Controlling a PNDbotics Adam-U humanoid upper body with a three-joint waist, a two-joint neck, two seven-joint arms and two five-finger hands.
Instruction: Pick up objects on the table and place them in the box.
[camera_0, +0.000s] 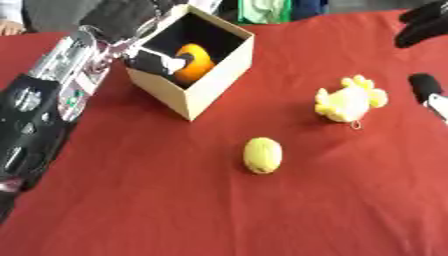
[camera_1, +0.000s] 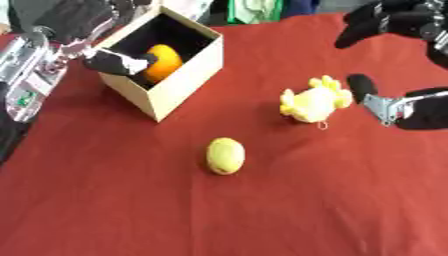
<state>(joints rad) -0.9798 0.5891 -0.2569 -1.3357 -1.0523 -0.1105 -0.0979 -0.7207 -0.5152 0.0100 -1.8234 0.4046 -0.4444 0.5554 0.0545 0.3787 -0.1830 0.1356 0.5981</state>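
Red-clothed table (camera_0: 262, 215); beyond — green fabric (camera_0: 262, 10).

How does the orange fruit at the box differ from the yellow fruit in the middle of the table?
The orange fruit is round and sits inside the box, with the left hand at it. The yellow fruit is oval, paler, and lies untouched on the red cloth. Both look similar in size.

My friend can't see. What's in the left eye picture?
The robot's left hand reaches into a cardboard box, thumb at an orange ball. On the red tablecloth lie a lemon and a yellow plush toy.
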